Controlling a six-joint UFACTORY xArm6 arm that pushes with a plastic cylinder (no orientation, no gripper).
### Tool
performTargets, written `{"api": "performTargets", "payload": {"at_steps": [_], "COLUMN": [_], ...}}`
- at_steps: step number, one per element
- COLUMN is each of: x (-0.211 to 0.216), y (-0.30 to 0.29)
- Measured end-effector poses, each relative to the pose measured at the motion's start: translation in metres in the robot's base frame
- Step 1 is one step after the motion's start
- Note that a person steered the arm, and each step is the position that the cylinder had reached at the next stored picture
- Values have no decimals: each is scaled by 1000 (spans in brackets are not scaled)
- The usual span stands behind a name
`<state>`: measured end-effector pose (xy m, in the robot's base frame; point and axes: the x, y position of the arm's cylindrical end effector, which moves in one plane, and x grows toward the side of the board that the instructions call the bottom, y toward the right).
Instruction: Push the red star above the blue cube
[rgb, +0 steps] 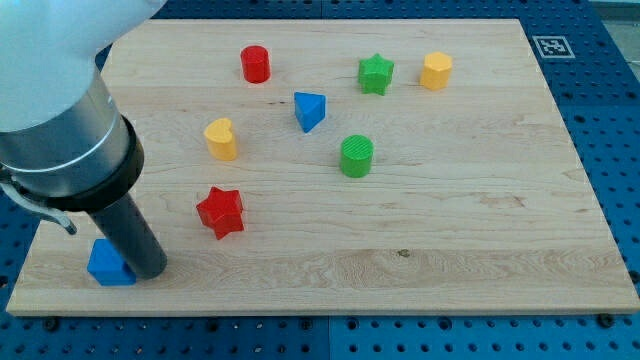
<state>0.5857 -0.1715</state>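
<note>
My tip, a bare rod holding nothing, touches the blue cube; the red star lies to its upper right.

The rod covers the right part of the blue cube, so only its left side and a bit of its base show. My tip sits right against the cube's right side, and I can't tell if it's actually touching. Up from the cube toward the view's top left, the arm housing is cut off by the picture's edges. The wooden board's corner there is hidden behind it too.
</note>
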Motion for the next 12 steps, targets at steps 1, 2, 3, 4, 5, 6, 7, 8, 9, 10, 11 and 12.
{"api": "performTargets", "payload": {"at_steps": [1,2,3,4,5,6,7,8,9,10,11,12], "x": [2,3,-14,-42,-59,-75,-92,-93,-94,-106,-110,-110], "y": [31,72,87,88,89,89,79,65,36,17,-6,-31]}}
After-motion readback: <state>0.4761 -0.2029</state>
